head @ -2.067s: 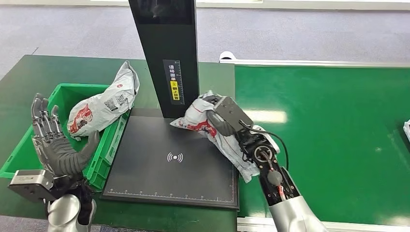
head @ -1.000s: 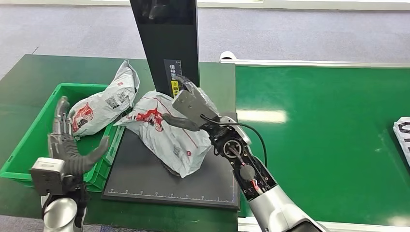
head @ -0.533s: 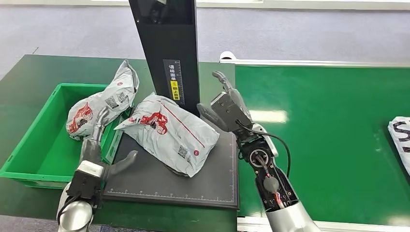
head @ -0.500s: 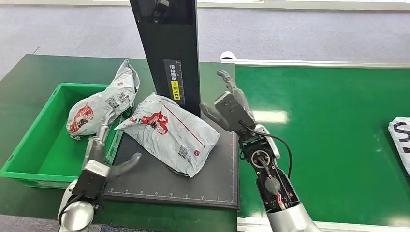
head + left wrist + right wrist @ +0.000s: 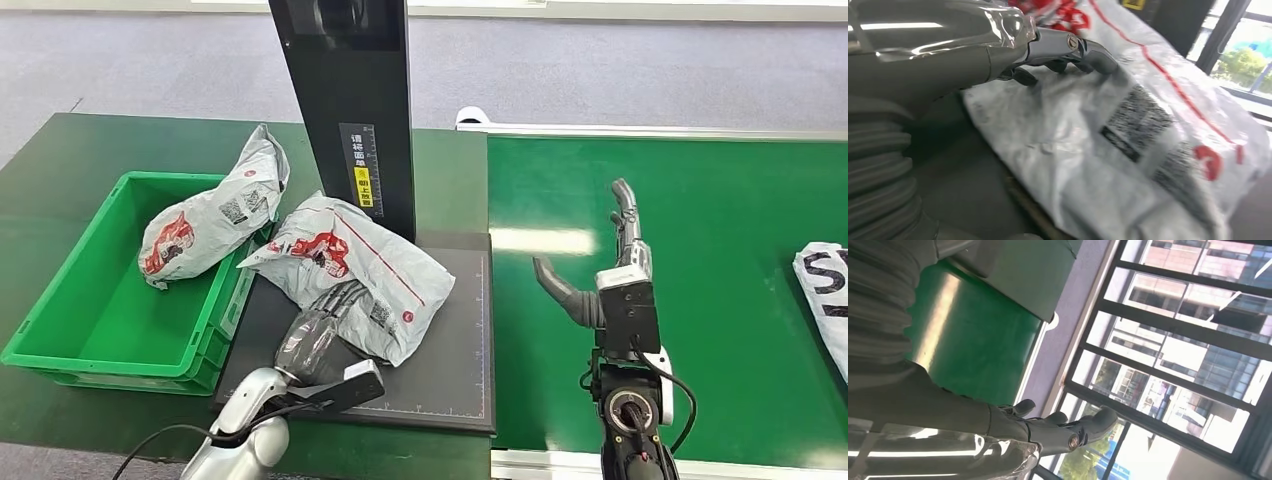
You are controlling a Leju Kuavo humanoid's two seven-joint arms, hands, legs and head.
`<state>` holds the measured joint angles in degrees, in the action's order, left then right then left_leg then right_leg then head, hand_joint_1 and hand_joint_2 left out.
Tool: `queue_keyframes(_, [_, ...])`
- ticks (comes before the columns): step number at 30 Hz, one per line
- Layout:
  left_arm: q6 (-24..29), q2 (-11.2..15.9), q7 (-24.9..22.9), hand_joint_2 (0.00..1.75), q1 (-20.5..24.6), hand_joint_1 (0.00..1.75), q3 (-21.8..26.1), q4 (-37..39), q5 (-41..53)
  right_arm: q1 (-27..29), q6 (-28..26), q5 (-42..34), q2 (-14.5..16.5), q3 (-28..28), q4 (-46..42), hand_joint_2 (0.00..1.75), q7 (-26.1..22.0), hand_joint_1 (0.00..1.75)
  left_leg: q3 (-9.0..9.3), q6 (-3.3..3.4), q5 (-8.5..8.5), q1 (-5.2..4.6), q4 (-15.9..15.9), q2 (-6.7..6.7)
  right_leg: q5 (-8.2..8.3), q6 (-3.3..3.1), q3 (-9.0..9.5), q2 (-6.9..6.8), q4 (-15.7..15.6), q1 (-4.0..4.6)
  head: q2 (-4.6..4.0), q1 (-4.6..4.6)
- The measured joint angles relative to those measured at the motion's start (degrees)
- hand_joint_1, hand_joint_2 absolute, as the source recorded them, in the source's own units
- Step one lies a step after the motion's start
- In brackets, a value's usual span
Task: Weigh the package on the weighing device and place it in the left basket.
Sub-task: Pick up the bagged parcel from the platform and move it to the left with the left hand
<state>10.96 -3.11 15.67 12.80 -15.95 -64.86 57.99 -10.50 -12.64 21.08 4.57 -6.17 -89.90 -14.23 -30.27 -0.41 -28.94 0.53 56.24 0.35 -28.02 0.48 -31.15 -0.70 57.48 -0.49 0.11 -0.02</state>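
**Package on the scale, basket transfer left to do**

One parcel already lies in the left basket point(image 5: 60, 330). The package point(image 5: 350, 275) rests on the weighing device point(image 5: 440, 350), its corner overhanging the basket-side edge. The left hand point(image 5: 318, 335) is laid against it, no grip visible. The right hand point(image 5: 600, 270) is held open, empty, over open green surface.

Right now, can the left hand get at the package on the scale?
Probably yes: the left hand is already at the package near edge, fingers over it, nothing between.
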Motion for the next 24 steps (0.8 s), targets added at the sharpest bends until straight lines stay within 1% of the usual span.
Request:
queue_keyframes(3, [1.18, -0.67, -0.97, 1.75, 2.09, 0.00, -1.68, 2.46, 0.68, 1.10, -0.68, -0.45, -0.04, 0.19, -1.78, 1.75, -0.37, 0.00, 0.04, 0.00, 0.03, 0.01, 0.00, 0.01, 0.00, 0.00, 0.06, 0.00, 0.00, 0.01, 0.00, 0.01])
queue_keyframes(4, [1.47, -0.91, -1.15, 1.75, 2.66, 0.06, -2.07, 3.17, 0.81, 1.42, -0.80, -0.50, -0.04, 0.20, -2.26, 1.75, -0.49, 0.00, 0.05, 0.01, 0.04, 0.00, 0.00, 0.01, 0.01, 0.00, 0.07, 0.00, 0.00, 0.01, 0.00, 0.01])
queue_keyframes(5, [1.76, -1.13, -1.26, 1.75, 3.12, 0.42, -2.35, 3.80, 0.84, 1.69, -0.87, -0.52, -0.04, 0.20, -2.69, 1.75, -0.56, 0.00, 0.06, 0.01, 0.05, 0.00, 0.00, 0.01, 0.01, 0.00, 0.09, 0.00, 0.01, 0.00, 0.00, 0.02])
queue_keyframes(7, [2.38, -1.52, -1.35, 1.75, 3.69, 1.26, -2.76, 4.89, 0.76, 2.09, -0.95, -0.53, -0.01, 0.20, -3.30, 1.75, -0.61, 0.00, 0.07, 0.02, 0.06, 0.00, 0.00, 0.02, 0.02, 0.01, 0.10, 0.00, 0.01, 0.00, 0.00, 0.02])
queue_keyframes(8, [2.78, -1.64, -1.36, 1.75, 3.81, 1.63, -2.88, 5.32, 0.61, 2.24, -0.98, -0.53, 0.01, 0.20, -3.50, 1.75, -0.62, 0.00, 0.07, 0.02, 0.06, -0.01, 0.00, 0.02, 0.03, 0.02, 0.10, 0.01, 0.01, 0.00, 0.00, 0.02])
queue_keyframes(9, [3.24, -1.74, -1.35, 1.75, 3.86, 1.69, -2.97, 5.73, 0.40, 2.35, -1.00, -0.53, 0.04, 0.21, -3.61, 1.75, -0.65, 0.00, 0.07, 0.02, 0.06, -0.01, 0.00, 0.02, 0.03, 0.02, 0.09, 0.01, 0.01, 0.00, 0.00, 0.02])
queue_keyframes(10, [3.74, -1.82, -1.33, 1.75, 3.88, 1.71, -3.01, 6.06, 0.10, 2.42, -1.03, -0.53, 0.07, 0.22, -3.67, 1.75, -0.68, 0.00, 0.07, 0.02, 0.06, -0.01, 0.00, 0.02, 0.03, 0.02, 0.09, 0.01, 0.01, 0.00, 0.00, 0.01])
queue_keyframes(14, [5.33, -1.92, -1.21, 1.75, 3.99, 1.71, -2.99, 6.77, -0.51, 2.47, -1.26, -0.52, 0.25, 0.54, -3.69, 1.75, -0.76, 0.00, 0.06, 0.02, 0.06, 0.00, 0.00, 0.02, 0.03, 0.02, 0.08, 0.01, 0.01, 0.00, 0.00, 0.00])
queue_keyframes(24, [5.74, -1.98, -1.11, 1.75, 4.28, 1.75, -2.98, 7.65, -0.80, 2.47, -1.46, -0.53, 0.46, 1.04, -3.69, 1.75, -0.78, 0.00, 0.05, 0.02, 0.06, 0.00, 0.00, 0.02, 0.03, 0.02, 0.08, 0.01, 0.01, 0.00, 0.00, 0.00])
